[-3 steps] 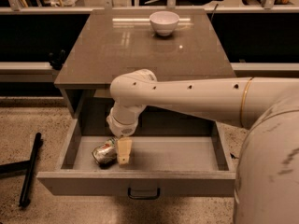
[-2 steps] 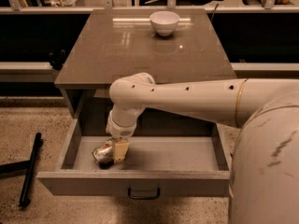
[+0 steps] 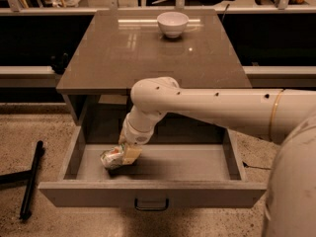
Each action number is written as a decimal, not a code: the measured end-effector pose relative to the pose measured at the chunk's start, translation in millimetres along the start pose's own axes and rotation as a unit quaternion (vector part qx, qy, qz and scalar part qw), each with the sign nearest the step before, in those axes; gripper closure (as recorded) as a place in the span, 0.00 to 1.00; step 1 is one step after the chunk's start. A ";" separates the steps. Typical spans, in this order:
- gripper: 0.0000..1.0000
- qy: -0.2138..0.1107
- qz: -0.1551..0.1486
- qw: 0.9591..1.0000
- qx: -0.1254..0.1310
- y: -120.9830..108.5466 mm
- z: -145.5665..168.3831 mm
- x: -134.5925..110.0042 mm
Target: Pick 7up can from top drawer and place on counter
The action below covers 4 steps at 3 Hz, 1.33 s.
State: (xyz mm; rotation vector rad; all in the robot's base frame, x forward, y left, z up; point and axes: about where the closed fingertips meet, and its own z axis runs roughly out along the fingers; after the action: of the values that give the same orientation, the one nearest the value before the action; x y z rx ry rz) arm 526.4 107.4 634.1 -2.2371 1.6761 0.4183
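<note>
The gripper (image 3: 126,154) sits low in the left of the top drawer (image 3: 148,194), against the 7up can (image 3: 111,159). To its right the drawer floor offers free room. The counter (image 3: 148,58) overhangs the drawer's back, and a white bowl (image 3: 173,22) stands at the counter's far edge.

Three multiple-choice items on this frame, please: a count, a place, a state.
1. How many white round bowls stand on the glossy grey-brown counter? A) none B) one C) two
2. The small dented silvery-white can lies: A) on the counter B) on the floor C) inside the wide grey top drawer, left part
3. The drawer is: A) shut B) pulled open C) taken out

Key: B, a single bowl stands near the counter's far edge; C, the can lies on the drawer's bottom with the gripper at it; B, the drawer's inside shows below the counter.
</note>
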 end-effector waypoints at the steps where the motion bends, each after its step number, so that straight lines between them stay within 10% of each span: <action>1: 1.00 -0.055 0.042 0.996 0.049 7.3 -76.2 26.0; 3: 1.00 -0.105 0.097 0.982 0.125 4.8 -193.1 82.1; 4: 1.00 -0.107 0.098 0.980 0.136 -1.5 -203.2 82.8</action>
State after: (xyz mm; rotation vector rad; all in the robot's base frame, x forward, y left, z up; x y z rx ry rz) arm 559.4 -48.9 784.6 -1.7746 1.7276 0.4301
